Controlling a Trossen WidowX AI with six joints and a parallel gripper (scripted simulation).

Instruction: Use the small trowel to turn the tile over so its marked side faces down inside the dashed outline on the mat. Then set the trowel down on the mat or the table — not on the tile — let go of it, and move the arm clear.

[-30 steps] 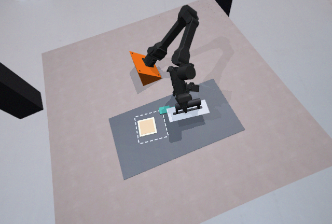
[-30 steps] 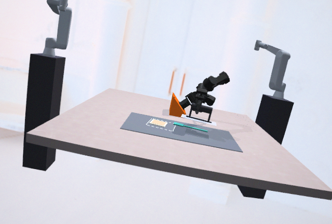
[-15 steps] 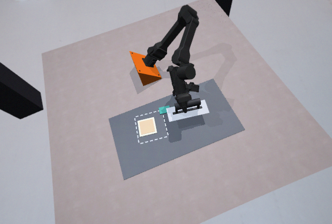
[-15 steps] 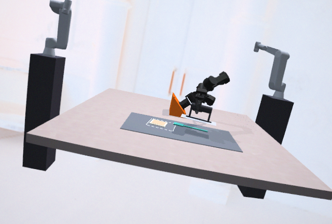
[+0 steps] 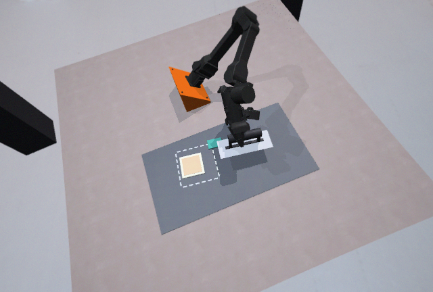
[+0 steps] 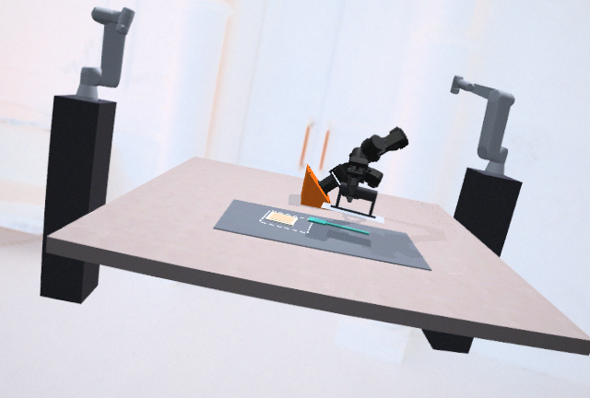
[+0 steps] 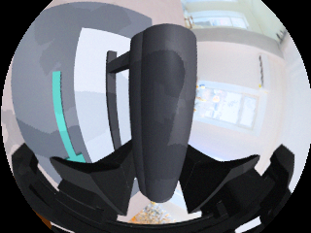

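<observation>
The tile (image 5: 191,165) (image 6: 282,217) lies flat on the grey mat (image 5: 168,208) (image 6: 405,252), inside the dashed outline (image 5: 218,178) and toward its left side. Its upper face is plain peach with a cream border; no mark shows on it. My gripper (image 5: 241,138) (image 6: 351,195) (image 7: 155,139) is shut on the black handle of the trowel. The trowel's white blade (image 5: 229,152) (image 6: 378,219) (image 7: 92,87) is raised above the mat, right of the outline, apart from the tile. The tile's underside is hidden.
A thin teal tool (image 5: 214,142) (image 6: 343,227) (image 7: 59,107) lies on the mat, its wide end beside the outline; the blade partly hides it in the top view. The orange wedge base (image 5: 189,86) (image 6: 312,193) of the arm stands behind the mat. Black pillars stand by the table.
</observation>
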